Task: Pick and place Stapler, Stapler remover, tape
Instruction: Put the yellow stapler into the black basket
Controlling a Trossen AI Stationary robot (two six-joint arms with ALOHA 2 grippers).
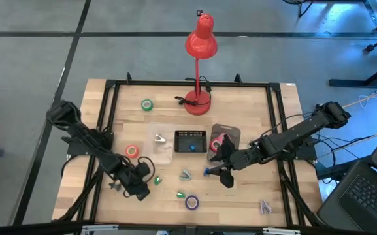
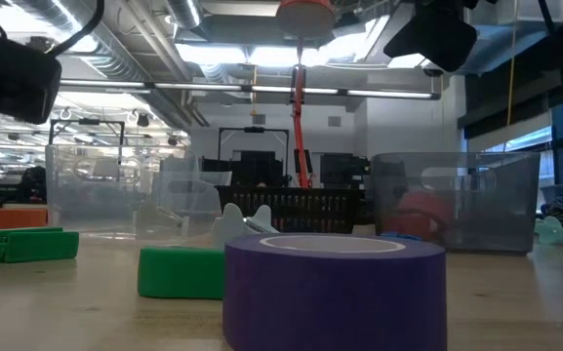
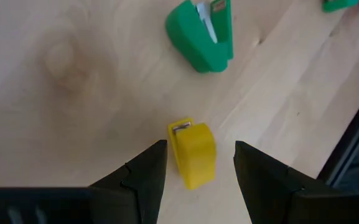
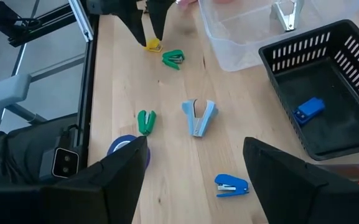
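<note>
Left gripper [image 3: 196,163] low over the table's front left, fingers [image 3: 143,168] spread to either side of a small yellow stapler [image 3: 192,153], not yet pinching it. Just beyond, a green stapler lying on the wood [image 3: 73,74].

Right gripper [image 4: 195,163] hovering above the table's middle right, fingers [image 4: 120,171] wide apart, holding nothing. Below it, a blue stapler [image 4: 231,184]; farther out, a light-blue remover [image 4: 199,116], a green stapler [image 4: 146,121] and a purple tape roll [image 4: 122,145] partly hidden by a finger.

Beside the right gripper, a black basket [image 1: 191,141] with a blue stapler [image 4: 308,108] inside. To one side of the basket, a clear tray [image 1: 164,145] holding a metal clip [image 1: 159,138]; to the other, a grey see-through bin [image 1: 223,138] with a pink roll [image 1: 215,142] in it.

Elsewhere on the table: an orange-red roll [image 1: 132,151] near the left arm, a green roll [image 1: 147,104] toward the back, a small green stapler [image 1: 181,194] next to the purple roll at the front edge. Red lamp [image 1: 200,46] standing at the back centre.
</note>
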